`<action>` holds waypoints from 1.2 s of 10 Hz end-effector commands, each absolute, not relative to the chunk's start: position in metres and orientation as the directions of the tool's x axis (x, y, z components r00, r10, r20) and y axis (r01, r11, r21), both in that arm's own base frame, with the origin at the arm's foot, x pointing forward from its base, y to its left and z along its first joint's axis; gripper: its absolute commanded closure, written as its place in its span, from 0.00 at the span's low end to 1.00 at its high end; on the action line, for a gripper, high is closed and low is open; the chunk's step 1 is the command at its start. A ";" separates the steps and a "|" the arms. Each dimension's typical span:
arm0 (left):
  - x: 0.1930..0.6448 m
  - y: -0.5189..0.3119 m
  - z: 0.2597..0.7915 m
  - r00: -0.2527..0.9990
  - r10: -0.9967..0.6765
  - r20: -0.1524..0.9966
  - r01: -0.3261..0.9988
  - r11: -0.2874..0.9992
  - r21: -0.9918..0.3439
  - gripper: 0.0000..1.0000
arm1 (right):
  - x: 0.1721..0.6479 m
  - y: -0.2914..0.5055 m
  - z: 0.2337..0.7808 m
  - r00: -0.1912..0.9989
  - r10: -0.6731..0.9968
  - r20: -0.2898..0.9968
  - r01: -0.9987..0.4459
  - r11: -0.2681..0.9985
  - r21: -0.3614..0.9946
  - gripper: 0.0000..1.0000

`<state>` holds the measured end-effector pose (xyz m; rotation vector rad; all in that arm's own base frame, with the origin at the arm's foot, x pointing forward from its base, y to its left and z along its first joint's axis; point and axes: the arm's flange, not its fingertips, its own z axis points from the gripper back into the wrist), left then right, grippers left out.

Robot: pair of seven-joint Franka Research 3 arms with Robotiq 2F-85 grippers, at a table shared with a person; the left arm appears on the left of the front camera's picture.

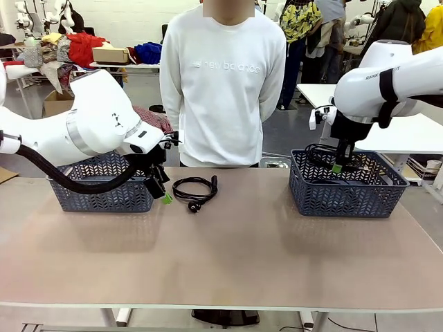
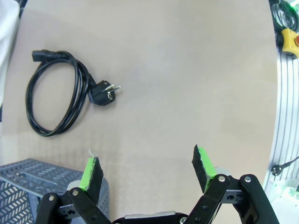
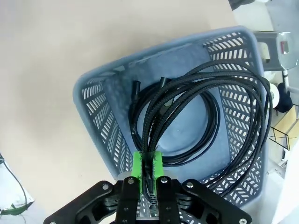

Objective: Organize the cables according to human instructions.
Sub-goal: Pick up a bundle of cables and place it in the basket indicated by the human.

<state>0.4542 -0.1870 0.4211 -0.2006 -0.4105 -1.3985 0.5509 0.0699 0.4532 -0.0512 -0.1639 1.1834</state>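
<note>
One loose cable (image 2: 100, 94) flat on the bench (image 1: 242, 263), coiled into an oval loop, just beside the left basket (image 1: 104, 194) and well apart from the right basket (image 1: 346, 197). In the front view, long axis of the loop along the bench from left to right, with the round plug at the near edge, toward the robot, and the small connector at the far right end. From the left wrist, lying ahead of the fingers and off to the picture's left side, not between them. Clearly nearer to the left arm, with the right arm far across the bench.

Left end effector (image 2: 147, 161) wide open, holding nothing and touching nothing, hanging low over the bench near the corner of the left basket. Green pads (image 2: 88, 172) facing each other with only bare bench between. Probably needs a short shift toward the loop and a small turn of the wrist, so as to close across one side of the coil and not along it. Only a judgement.

Right end effector (image 3: 148, 158) closed on a bundle of cables (image 3: 155, 126), pinched between its pads, directly above the right basket. Loops of the bundle hanging down into this basket, the lower parts seemingly resting on its floor. Hard to count the cords. Person (image 1: 221, 90) standing at the far side, between the two baskets. Cannot tell which basket is meant for the loose cable.
</note>
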 end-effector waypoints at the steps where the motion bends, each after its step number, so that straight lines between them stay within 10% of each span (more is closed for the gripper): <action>1: 0.454 -0.187 0.421 0.116 -0.911 0.396 0.979 0.172 0.108 0.00 | 0.547 0.061 0.447 0.339 0.934 0.117 -0.924 0.353 -0.144 1.00; 3: 0.454 -0.187 0.421 0.116 -0.911 0.396 0.979 0.172 0.108 0.00 | 0.548 0.060 0.444 0.338 0.935 0.108 -0.925 0.351 -0.145 1.00; 4: 0.454 -0.187 0.421 0.116 -0.911 0.396 0.979 0.172 0.108 0.00 | 0.550 0.062 0.443 0.349 0.932 0.100 -0.920 0.361 -0.153 0.69; 6: 0.454 -0.187 0.421 0.116 -0.911 0.396 0.979 0.172 0.108 0.00 | 0.556 0.064 0.441 0.373 0.923 0.093 -0.907 0.384 -0.172 0.49; 7: 0.454 -0.187 0.421 0.116 -0.911 0.396 0.979 0.172 0.108 0.00 | 0.556 0.064 0.442 0.378 0.920 0.101 -0.904 0.390 -0.174 0.65; 8: 0.454 -0.187 0.421 0.116 -0.911 0.396 0.979 0.172 0.108 0.00 | 0.555 0.066 0.445 0.382 0.918 0.106 -0.902 0.396 -0.175 0.29; 9: 0.454 -0.187 0.421 0.116 -0.911 0.396 0.979 0.172 0.108 0.00 | 0.555 0.067 0.446 0.383 0.917 0.106 -0.902 0.397 -0.171 0.45; 10: 0.454 -0.187 0.421 0.116 -0.911 0.396 0.979 0.172 0.108 0.00 | 0.555 0.067 0.446 0.386 0.917 0.104 -0.903 0.398 -0.164 0.10; 11: 0.454 -0.187 0.421 0.116 -0.911 0.396 0.979 0.172 0.108 0.00 | 0.556 0.068 0.446 0.388 0.916 0.102 -0.904 0.400 -0.155 0.26; 12: 0.454 -0.187 0.421 0.116 -0.911 0.396 0.979 0.172 0.108 0.00 | 0.557 0.070 0.448 0.390 0.915 0.100 -0.904 0.401 -0.147 0.00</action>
